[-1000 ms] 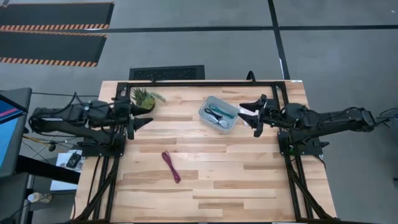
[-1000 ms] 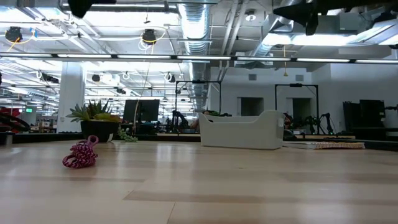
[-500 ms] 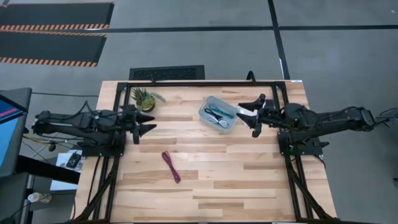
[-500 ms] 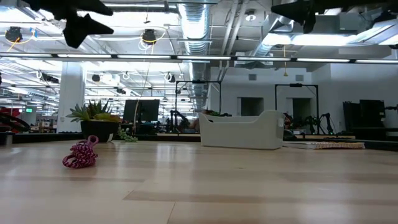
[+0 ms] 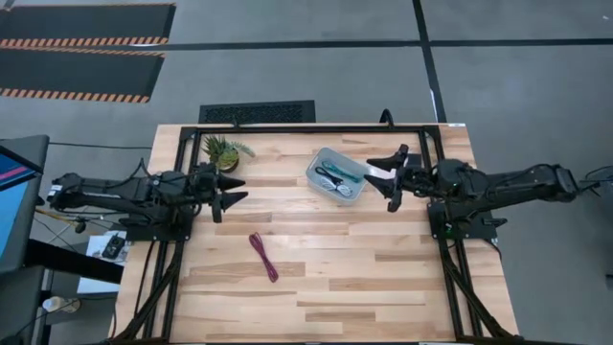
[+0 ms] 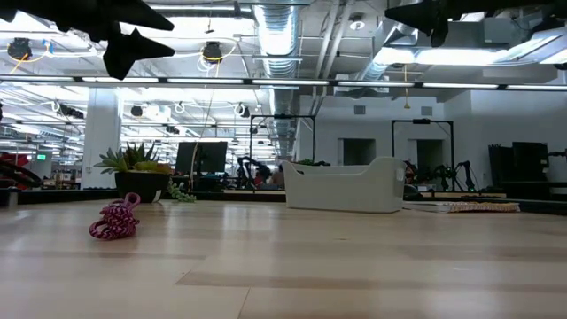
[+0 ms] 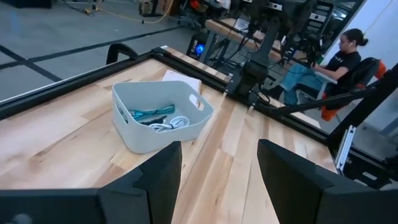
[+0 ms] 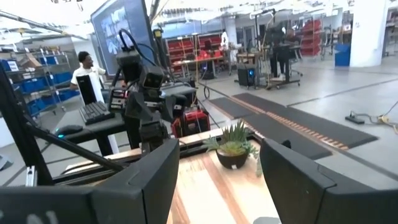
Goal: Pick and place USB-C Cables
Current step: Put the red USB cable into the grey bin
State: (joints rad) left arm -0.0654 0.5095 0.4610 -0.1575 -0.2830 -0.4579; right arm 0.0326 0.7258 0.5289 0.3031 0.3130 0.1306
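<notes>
**One cable left on the table, three appear to be in the bin**

A thin maroon-red USB-C cable (image 5: 262,256) lies loose on the pale wooden table (image 5: 383,278), stretched in a short diagonal line near the middle of the surface, toward the front. Nothing touches it. In the low view it shows as a small magenta tangle (image 6: 114,221) resting flat on the wood.

Farther back and to the right sits a small clear-grey plastic bin (image 5: 337,174) with handle cut-outs. The left wrist view shows a teal cable (image 7: 147,114) and a white-grey cable (image 7: 172,124) coiled inside it; a dark strand in the overhead view is probably the black cable (image 5: 329,173), though it is hard to make out.

The left gripper (image 5: 236,195) hovers above the table, short of the maroon cable, its two dark fingers spread apart and holding nothing. The right gripper (image 5: 375,174) waits just beside the bin's right edge, also spread and empty.

A small potted green plant (image 5: 221,151) stands at the back left of the table.

Judging by this layout, the task is mostly done: one cable remains to be picked up and dropped into the bin.
</notes>
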